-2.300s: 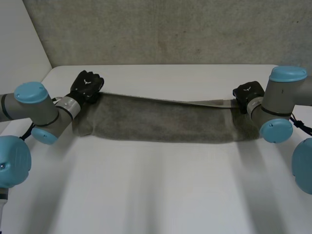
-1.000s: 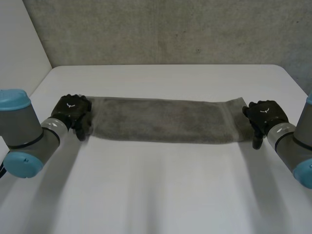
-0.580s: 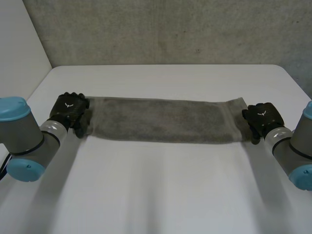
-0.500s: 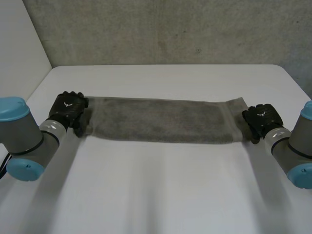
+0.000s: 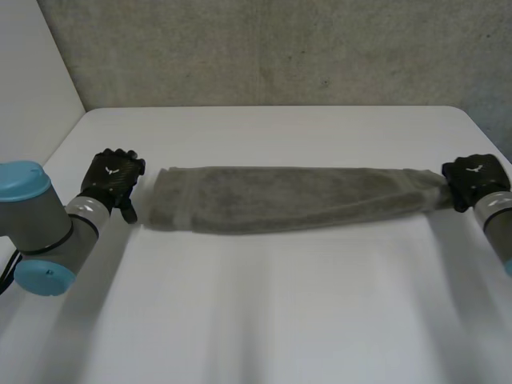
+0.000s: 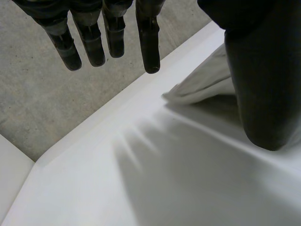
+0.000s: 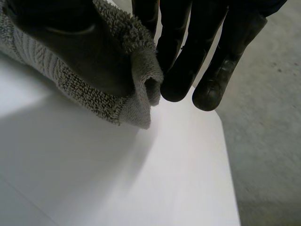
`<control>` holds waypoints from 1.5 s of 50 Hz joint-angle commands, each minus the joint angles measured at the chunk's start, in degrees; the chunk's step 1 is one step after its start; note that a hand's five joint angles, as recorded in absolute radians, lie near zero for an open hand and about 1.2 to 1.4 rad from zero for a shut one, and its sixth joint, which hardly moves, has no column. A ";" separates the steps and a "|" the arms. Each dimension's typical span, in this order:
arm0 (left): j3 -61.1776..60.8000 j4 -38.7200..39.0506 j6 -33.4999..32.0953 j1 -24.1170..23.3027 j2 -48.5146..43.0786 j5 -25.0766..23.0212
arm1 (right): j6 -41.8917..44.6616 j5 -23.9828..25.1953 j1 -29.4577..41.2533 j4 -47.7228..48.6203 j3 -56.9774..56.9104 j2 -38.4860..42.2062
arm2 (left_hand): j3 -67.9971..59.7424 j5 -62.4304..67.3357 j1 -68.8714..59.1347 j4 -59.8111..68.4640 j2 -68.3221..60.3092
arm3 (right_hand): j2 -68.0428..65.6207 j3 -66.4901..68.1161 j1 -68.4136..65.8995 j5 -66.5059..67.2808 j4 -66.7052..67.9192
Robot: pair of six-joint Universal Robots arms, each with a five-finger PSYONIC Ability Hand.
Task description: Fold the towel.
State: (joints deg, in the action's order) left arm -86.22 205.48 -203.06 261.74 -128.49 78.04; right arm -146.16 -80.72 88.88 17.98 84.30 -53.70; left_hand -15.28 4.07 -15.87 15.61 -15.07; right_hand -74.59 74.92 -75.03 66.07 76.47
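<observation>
The towel (image 5: 288, 198) is seen apparently folded once lengthwise; crosswise folds are left. Its right end is pinched by the right hand (image 5: 474, 180); the left hand (image 5: 114, 178) is held spread, empty.

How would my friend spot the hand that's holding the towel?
On the white table lies a long grey towel. At its end by the robot's right arm is the black right hand. It alone pinches the cloth; the left hand, also black, hangs open with straight fingers.
</observation>
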 commanded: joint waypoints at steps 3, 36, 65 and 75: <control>0.09 2.21 -0.58 0.00 -1.41 0.01 | 1.31 0.12 -1.69 -1.46 0.25 0.26 | 0.69 0.52 1.28 -1.02 0.49 | -5.41 5.08 -4.97 3.93 3.53; -3.87 2.47 10.76 -1.76 7.64 -0.08 | 6.94 -1.37 2.79 -5.32 -8.89 -5.80 | 3.72 -2.50 4.31 -4.05 3.51 | -5.41 5.08 -4.97 3.93 3.53; -8.79 9.68 20.95 -2.02 11.86 -0.43 | 10.01 -15.35 50.16 -19.83 -45.37 25.14 | 4.06 -2.84 4.64 -4.39 3.85 | 64.59 -64.92 65.03 -66.07 -66.47; -8.79 9.68 20.78 -2.29 10.98 -0.43 | -2.64 -14.12 38.12 -24.84 -37.98 11.86 | 4.06 -2.84 4.64 -4.39 3.85 | 64.59 -64.92 65.03 -66.07 -66.47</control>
State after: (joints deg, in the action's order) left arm -94.93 215.16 -182.19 259.65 -117.12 77.60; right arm -140.49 -96.73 133.47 -5.93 40.63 -33.64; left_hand -15.12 3.93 -15.57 15.31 -14.86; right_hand -14.05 14.09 -13.62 3.48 14.67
